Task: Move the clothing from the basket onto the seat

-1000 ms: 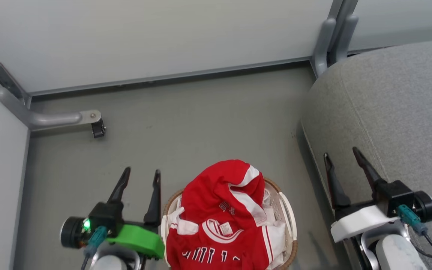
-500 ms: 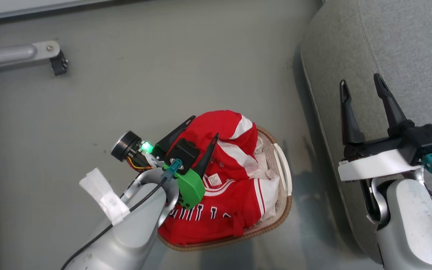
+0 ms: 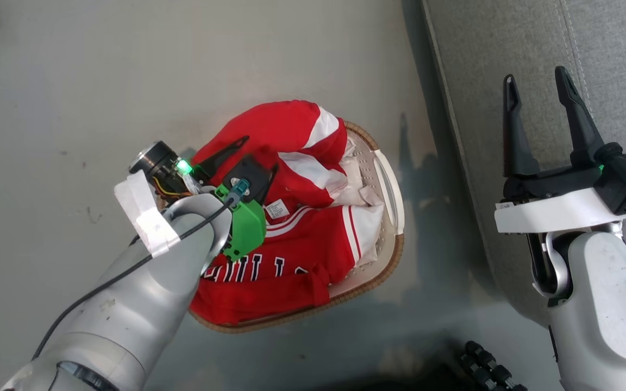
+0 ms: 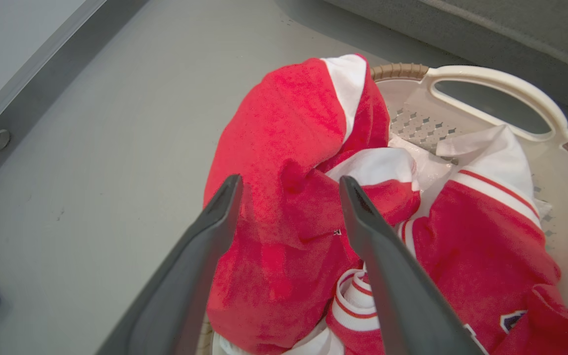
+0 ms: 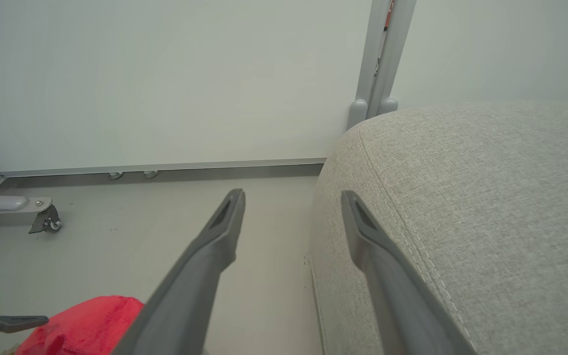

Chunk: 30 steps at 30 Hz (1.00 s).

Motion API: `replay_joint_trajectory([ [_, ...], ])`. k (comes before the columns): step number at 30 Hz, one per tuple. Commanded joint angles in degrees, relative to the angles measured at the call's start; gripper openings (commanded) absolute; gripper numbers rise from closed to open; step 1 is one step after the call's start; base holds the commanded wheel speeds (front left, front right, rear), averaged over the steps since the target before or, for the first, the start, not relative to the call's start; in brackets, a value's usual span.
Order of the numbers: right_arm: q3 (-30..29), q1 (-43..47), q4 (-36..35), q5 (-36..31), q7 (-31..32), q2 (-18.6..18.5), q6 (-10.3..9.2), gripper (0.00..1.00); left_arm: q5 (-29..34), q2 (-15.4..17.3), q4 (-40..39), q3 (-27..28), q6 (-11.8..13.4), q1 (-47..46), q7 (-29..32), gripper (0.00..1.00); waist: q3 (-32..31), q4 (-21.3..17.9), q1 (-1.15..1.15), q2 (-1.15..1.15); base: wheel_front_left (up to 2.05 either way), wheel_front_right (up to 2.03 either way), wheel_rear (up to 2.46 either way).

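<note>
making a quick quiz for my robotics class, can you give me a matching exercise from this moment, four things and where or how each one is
Things:
1. left tool
2. right tool
3. clothing
4. basket

Place or state:
A. on the floor beside the seat
B. open, at the seat's edge
C. heaped in the basket
D. open, at the red heap

Pairs: 1-D, 2-B, 3-C, 4-A
</note>
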Motion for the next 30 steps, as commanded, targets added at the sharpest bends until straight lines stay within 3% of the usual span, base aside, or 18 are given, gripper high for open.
replay_joint_trajectory([
  [1, 0.0, -1.0, -0.4, 0.4, -0.3, -0.2, -0.04, 1.00, -0.4, 0.6, 1.2, -0.2, 0.0, -1.9, 0.0, 1.00, 3.9, -2.8, -0.01, 0.64, 0.00, 0.00, 0.00],
  [11, -0.6, -2.1, -0.3, 1.0, -0.3, -0.2, -0.04, 1.00, -1.2, 0.3, 1.7, 0.7, 1.5, -4.7, 0.0, 1.00, 5.4, -2.5, -0.01, 0.64, 0.00, 0.00, 0.00],
  [12, -0.6, -2.1, -0.3, 1.0, -0.3, -0.1, -0.04, 1.00, -1.4, 0.3, 1.0, 0.9, 1.7, -4.7, 0.0, 0.91, 5.4, -2.3, -0.01, 0.64, 0.00, 0.00, 0.00],
  [14, -0.8, -2.2, -0.3, 0.9, -0.3, -0.2, -0.04, 1.00, -1.6, 0.4, -0.5, 1.3, 2.1, -4.3, 0.0, 0.55, 5.4, -2.1, -0.01, 0.64, 0.00, 0.00, 0.00],
  [16, -0.8, -2.1, -0.1, 0.8, -0.3, -0.2, -0.04, 1.00, -1.5, 0.5, -1.4, 1.3, 2.3, -3.3, 0.0, 0.39, 5.3, -1.8, -0.01, 0.64, 0.00, 0.00, 0.00],
  [19, -0.6, -2.0, 0.1, 0.6, -0.3, -0.2, -0.04, 1.00, -1.3, 0.9, -1.9, 1.1, 2.2, -2.2, 0.0, 0.00, 5.1, -1.6, -0.01, 0.64, 0.00, 0.00, 0.00],
  [30, -0.5, -1.9, 0.6, 0.8, -0.3, -0.2, -0.04, 1.00, -2.0, 0.8, -0.1, 1.2, 1.9, -1.7, 0.0, 0.00, 4.3, -1.8, -0.01, 0.64, 0.00, 0.00, 0.00],
])
